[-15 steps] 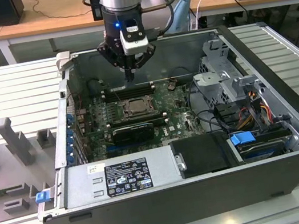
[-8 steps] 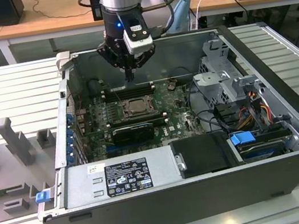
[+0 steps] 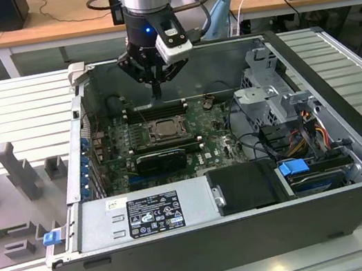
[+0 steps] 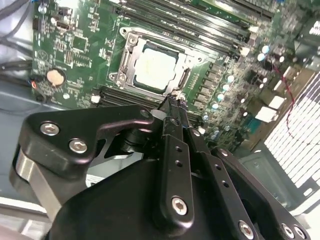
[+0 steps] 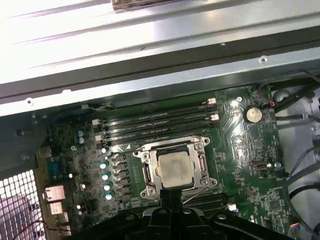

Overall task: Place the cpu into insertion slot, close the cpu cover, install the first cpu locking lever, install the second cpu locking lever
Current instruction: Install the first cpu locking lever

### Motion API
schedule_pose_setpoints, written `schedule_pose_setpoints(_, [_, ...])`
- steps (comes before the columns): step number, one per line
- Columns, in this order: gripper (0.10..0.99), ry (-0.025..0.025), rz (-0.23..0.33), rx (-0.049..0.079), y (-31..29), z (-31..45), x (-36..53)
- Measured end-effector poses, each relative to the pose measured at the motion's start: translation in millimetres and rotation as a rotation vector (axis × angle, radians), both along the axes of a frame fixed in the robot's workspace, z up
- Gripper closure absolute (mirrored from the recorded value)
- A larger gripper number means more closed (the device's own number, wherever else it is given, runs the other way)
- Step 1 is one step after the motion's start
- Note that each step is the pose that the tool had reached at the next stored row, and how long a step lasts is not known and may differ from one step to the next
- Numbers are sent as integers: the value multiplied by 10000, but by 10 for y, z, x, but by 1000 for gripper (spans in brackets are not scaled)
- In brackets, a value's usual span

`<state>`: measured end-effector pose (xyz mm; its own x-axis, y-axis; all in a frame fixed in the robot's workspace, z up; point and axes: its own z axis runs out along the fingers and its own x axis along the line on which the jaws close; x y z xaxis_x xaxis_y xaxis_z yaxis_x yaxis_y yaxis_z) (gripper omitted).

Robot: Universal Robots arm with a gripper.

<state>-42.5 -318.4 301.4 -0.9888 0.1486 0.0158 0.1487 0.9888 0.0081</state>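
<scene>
The cpu (image 5: 175, 169) lies flat in the insertion slot (image 5: 146, 175) on the green board, its pale metal face up; it also shows in the second wrist view (image 4: 156, 68) and the exterior view (image 3: 164, 130). The silvery cpu cover (image 5: 201, 161) lies down as a frame around it. A thin wire lever (image 5: 202, 190) runs along the socket's edge near my fingertips. My gripper (image 3: 157, 95) hangs above the board just behind the socket, fingers pressed together with nothing between them, and it shows in both wrist views (image 4: 173, 100) (image 5: 172, 196).
Long black memory slots (image 5: 155, 125) run beside the socket. The open computer case (image 3: 205, 233) holds a power supply (image 3: 146, 215), a metal drive cage (image 3: 271, 91) and loose cables (image 3: 300, 135). Grey fixtures (image 3: 12, 172) stand on the table at the exterior view's left.
</scene>
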Motion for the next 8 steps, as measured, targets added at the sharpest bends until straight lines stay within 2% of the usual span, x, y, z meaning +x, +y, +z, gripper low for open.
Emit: schedule_pose_setpoints(8, [980,1,1757,-1,0,-5,0])
